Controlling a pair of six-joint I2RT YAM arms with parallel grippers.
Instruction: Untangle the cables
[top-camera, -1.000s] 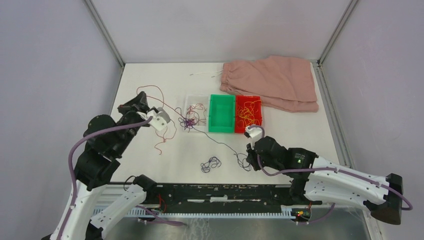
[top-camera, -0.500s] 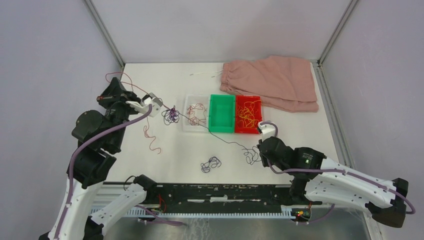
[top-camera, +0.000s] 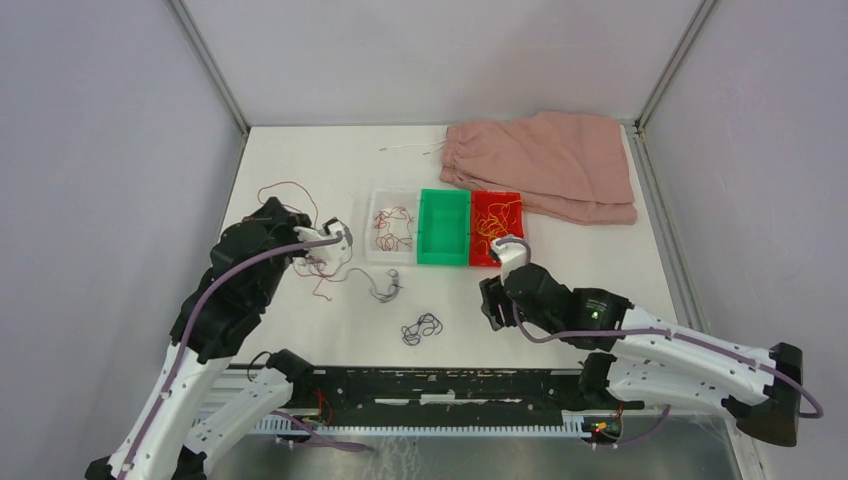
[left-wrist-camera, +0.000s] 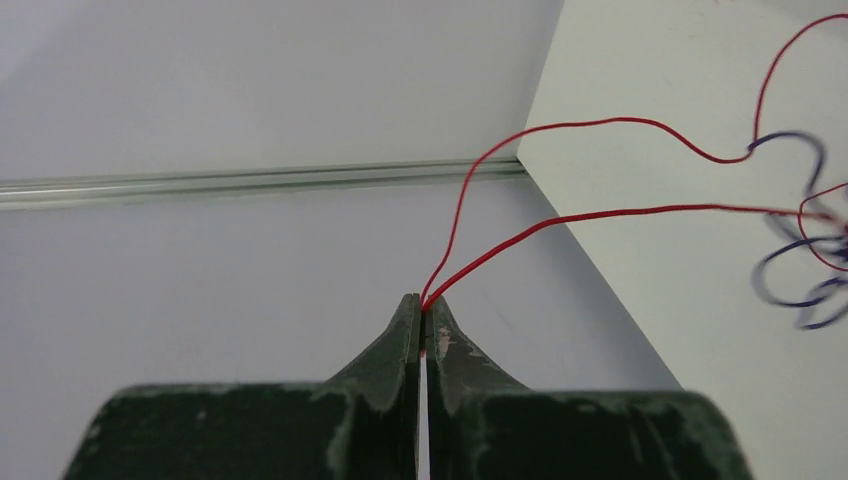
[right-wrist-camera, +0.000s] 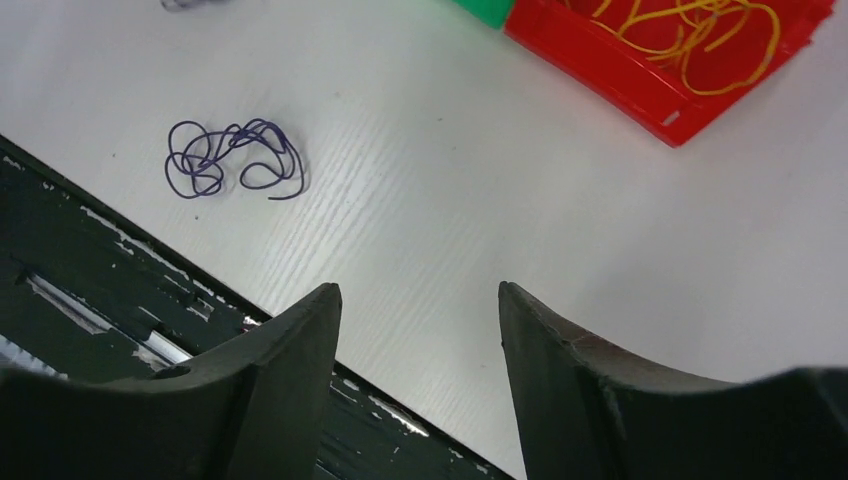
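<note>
My left gripper (top-camera: 270, 208) is shut on a red cable (left-wrist-camera: 560, 215), pinched at the very tips (left-wrist-camera: 422, 300). This cable loops over the back-left table (top-camera: 285, 188) and runs to a dark blue-purple tangle (left-wrist-camera: 805, 270), which lies slack left of centre (top-camera: 385, 285). A separate purple clump (top-camera: 422, 328) lies near the front edge and is also in the right wrist view (right-wrist-camera: 232, 160). Over bare table to the right of that clump, my right gripper (top-camera: 490, 303) stands open and holds nothing (right-wrist-camera: 420, 292).
A clear tray (top-camera: 378, 205) holds red cables, a green bin (top-camera: 443, 228) stands beside it, and a red bin (top-camera: 479, 232) holds yellow cables (right-wrist-camera: 700, 30). A pink cloth (top-camera: 545, 165) with a white drawstring lies at the back right. The black rail (top-camera: 440, 385) runs along the front edge.
The right gripper has opened and let go of the dark strand, which was stretched taut and now lies slack. The left gripper moved down and nearer, still holding the red cable.
</note>
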